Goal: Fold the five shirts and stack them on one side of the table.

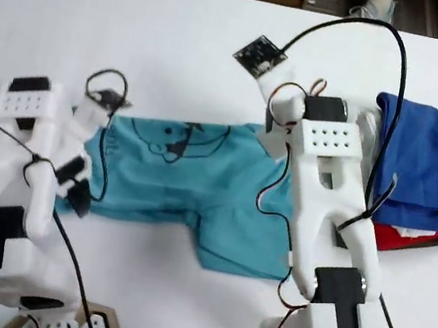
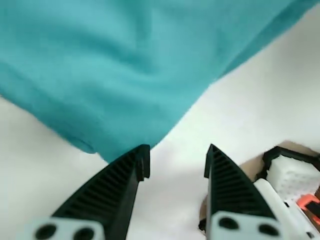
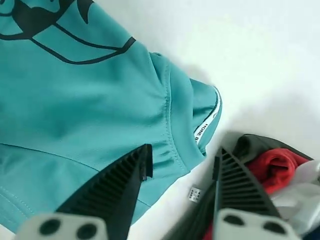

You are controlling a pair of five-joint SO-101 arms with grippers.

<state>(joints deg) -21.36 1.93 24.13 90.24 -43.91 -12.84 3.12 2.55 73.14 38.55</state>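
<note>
Has left gripper [image 2: 175,155] spread at the teal shirt's [image 1: 190,184] hem corner [image 2: 115,150], right gripper [image 3: 182,155] spread over its collar [image 3: 207,117], likely for lifting its 2 ends; pile [image 1: 427,174] by table's [image 1: 141,25] right edge.

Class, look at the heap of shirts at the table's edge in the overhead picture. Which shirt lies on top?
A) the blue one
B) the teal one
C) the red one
A: in the high view the blue shirt lies uppermost, and the red shirt peeks out from beneath its edge.
</note>
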